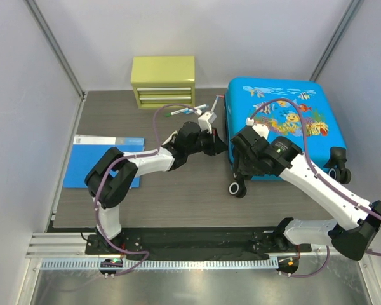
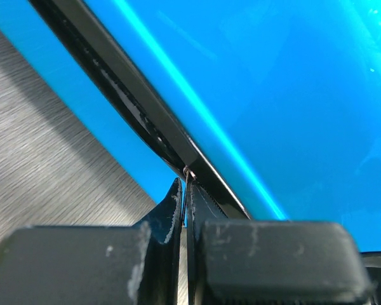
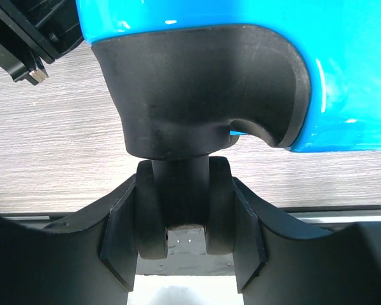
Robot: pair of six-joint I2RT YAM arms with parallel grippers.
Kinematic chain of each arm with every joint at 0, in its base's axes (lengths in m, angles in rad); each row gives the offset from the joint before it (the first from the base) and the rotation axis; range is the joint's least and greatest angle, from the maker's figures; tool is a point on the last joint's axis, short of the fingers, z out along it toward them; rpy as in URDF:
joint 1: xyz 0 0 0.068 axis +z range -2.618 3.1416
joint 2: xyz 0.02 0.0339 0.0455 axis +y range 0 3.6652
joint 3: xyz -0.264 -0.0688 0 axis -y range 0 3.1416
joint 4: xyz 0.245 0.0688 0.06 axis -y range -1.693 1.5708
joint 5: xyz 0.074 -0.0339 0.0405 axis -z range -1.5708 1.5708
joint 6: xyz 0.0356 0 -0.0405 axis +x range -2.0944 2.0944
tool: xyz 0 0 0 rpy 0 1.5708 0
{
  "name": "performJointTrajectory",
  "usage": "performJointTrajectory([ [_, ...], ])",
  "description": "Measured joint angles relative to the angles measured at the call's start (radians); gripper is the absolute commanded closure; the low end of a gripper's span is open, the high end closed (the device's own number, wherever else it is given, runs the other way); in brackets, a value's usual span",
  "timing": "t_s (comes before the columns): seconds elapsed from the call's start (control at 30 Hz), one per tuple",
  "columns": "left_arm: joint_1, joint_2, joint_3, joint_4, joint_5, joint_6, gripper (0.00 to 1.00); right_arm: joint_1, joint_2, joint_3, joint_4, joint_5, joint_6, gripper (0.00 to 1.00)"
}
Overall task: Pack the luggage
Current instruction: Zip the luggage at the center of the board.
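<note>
The luggage (image 1: 286,117), bright blue with a fish print, lies flat and closed at the back right of the table. My left gripper (image 1: 220,143) is at its left edge. In the left wrist view that gripper (image 2: 188,181) is shut against the black zipper trim (image 2: 140,108), with a small metal zipper pull (image 2: 188,171) pinched at its tips. My right gripper (image 1: 237,180) is at the near-left corner of the luggage (image 3: 355,63). There the gripper (image 3: 184,222) is closed on the black twin wheel (image 3: 151,219), one finger against each outer side.
A yellow-green drawer box (image 1: 163,81) stands at the back. A flat blue folder (image 1: 103,160) lies at the left. A few pens (image 1: 184,111) lie between the box and the luggage. Another wheel (image 1: 338,171) sticks out at the near-right corner.
</note>
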Motion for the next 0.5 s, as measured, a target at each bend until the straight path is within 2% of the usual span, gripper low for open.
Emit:
performJointTrajectory([
  [0.5,0.021,-0.034,-0.061,0.037,-0.034,-0.020,1.00,0.000,-0.006,-0.024,0.038,-0.013,0.024,0.99],
])
